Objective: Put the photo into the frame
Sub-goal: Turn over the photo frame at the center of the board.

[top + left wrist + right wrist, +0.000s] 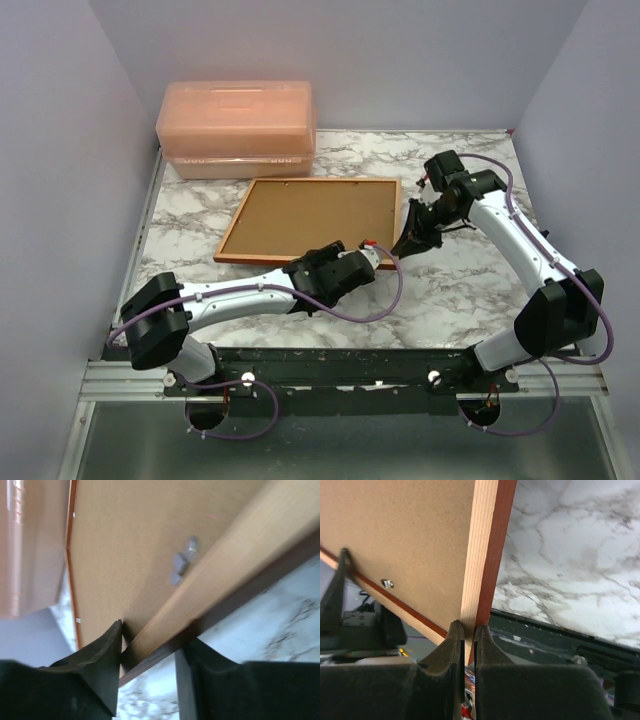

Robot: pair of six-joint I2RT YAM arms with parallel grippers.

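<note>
At frame (300, 181) R corner, R gripper (468, 629) pinches it; L gripper (150, 637) straddles near edge, grip unclear.

The frame (232, 232), face down, is held up at its near side over the table (450, 290), slightly left of its middle, with the backing board (310, 218) in its opening. Behind it, in the table's far left corner, stands a box (237, 128). The left gripper (378, 256) is at about the middle of the frame's near edge and the right gripper (412, 238) at its near right corner, the 2 just beside each other.
</note>
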